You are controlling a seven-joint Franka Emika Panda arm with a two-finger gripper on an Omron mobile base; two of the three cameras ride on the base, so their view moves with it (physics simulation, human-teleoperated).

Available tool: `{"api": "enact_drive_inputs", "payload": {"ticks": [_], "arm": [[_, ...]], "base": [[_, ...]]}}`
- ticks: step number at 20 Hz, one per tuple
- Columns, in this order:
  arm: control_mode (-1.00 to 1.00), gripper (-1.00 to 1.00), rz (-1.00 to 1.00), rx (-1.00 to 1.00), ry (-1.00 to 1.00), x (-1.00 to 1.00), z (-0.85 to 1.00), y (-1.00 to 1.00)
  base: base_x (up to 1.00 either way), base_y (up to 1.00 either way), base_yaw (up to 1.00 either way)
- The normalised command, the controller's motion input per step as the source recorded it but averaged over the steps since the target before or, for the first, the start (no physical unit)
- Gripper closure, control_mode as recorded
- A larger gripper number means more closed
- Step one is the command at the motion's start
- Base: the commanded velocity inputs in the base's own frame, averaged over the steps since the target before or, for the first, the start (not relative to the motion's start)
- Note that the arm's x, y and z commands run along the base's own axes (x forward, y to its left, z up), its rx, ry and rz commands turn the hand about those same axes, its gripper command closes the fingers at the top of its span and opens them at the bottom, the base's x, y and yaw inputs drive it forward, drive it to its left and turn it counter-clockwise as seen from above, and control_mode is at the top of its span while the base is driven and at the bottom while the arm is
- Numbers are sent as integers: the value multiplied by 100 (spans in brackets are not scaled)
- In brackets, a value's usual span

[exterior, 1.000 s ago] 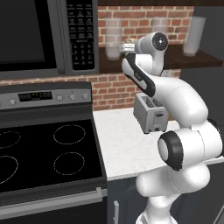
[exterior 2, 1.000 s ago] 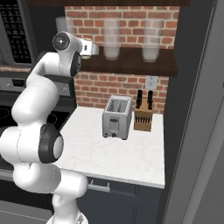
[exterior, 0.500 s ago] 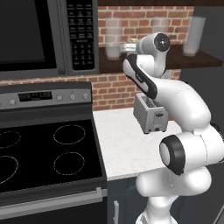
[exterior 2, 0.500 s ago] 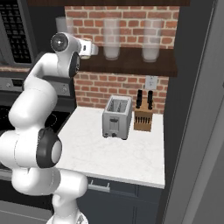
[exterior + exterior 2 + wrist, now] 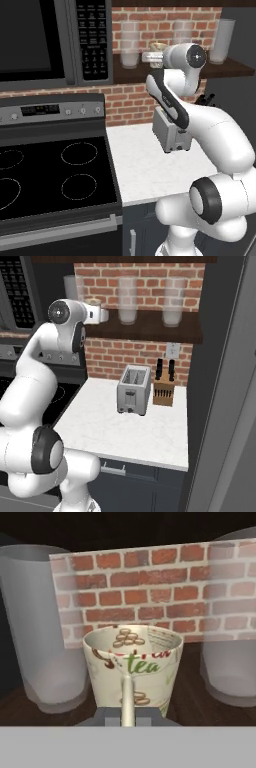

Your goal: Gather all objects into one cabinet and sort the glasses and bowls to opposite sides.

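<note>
We see the gripper (image 5: pixel 128 718) clamped on the thin handle of the cream patterned ceramic mug (image 5: pixel 132 664), held up at the brown wooden shelf (image 5: pixel 150 326) between two tall frosted glass jars (image 5: pixel 42 627). Over the past second the arm has clearly shifted, though we judge the mug is lifted but not yet carried toward the navy cabinet.

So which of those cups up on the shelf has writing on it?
The cream mug held in the gripper: it reads "tea" in green with brown beans. The tall frosted glasses beside it are plain.
</note>
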Motion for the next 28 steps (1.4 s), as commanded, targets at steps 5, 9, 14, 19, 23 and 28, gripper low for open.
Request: {"api": "enact_drive_inputs", "payload": {"ticks": [5,9,14,19,23,28], "arm": [[-100,100,0,0,0,-36,1,0],[-100,100,0,0,0,-34,2,0],[-100,100,0,0,0,-30,0,0],[-100,100,0,0,0,-27,0,0],[-100,100,0,0,0,-33,0,0],[-100,100,0,0,0,-42,0,0]], "base": [[0,0,0],[0,0,0],[0,0,0],[0,0,0],[0,0,0],[0,0,0]]}}
